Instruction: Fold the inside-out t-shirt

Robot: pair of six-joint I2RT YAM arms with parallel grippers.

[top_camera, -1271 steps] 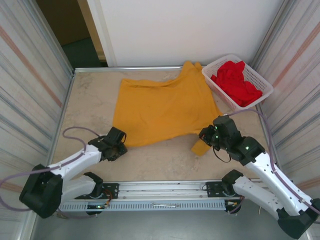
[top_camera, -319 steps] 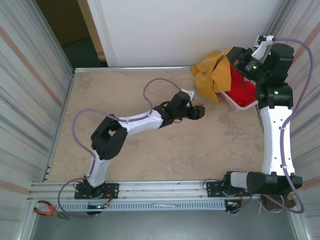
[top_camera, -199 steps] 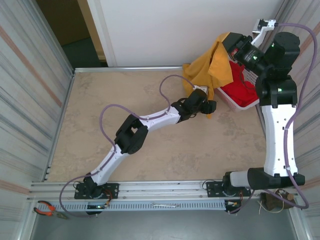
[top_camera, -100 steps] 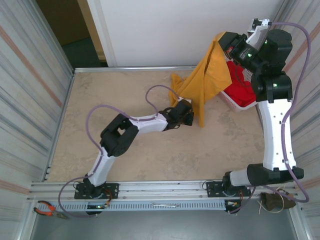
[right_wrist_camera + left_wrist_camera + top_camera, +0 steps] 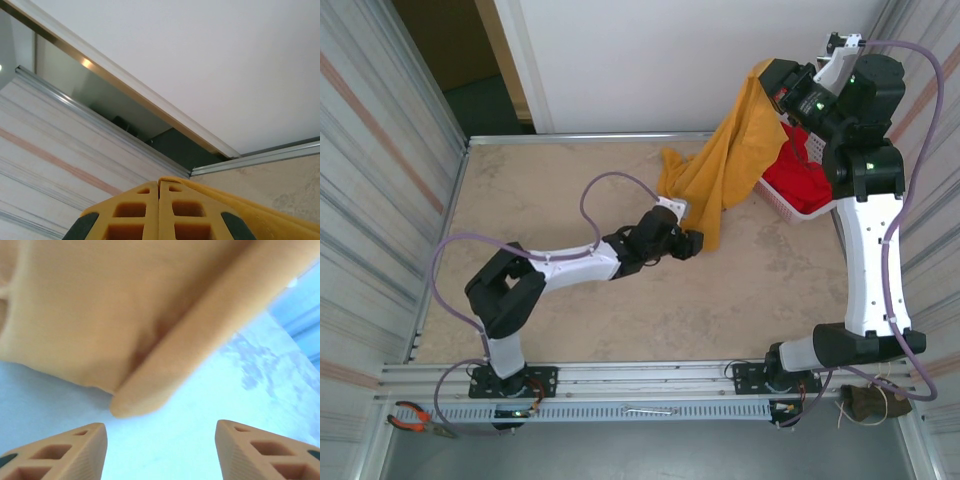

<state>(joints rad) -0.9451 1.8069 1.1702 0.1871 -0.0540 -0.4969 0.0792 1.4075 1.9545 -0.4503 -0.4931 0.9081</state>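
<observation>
The inside-out t-shirt [image 5: 730,160] is mustard yellow and hangs in a long drape from my right gripper [image 5: 772,82], which is raised high over the back right corner. Its lower end reaches the table beside my left gripper [image 5: 692,243]. In the right wrist view the right gripper [image 5: 159,200] is shut, with a fold of the t-shirt [image 5: 260,212] pinched at the tips. In the left wrist view the left gripper [image 5: 160,445] stands open low over the table. The t-shirt [image 5: 100,315] hangs just ahead, and both fingers are clear of the cloth.
A white basket [image 5: 775,205] at the back right holds a bright red garment [image 5: 795,180], partly behind the hanging shirt. Corrugated walls close in both sides. The marble-look table [image 5: 550,190] lies bare to the left. Pliers [image 5: 410,415] lie by the front rail.
My left gripper has slid left from beside the basket to the shirt's lower end and now stands open. The right gripper has lifted the shirt higher, so it hangs longer.
</observation>
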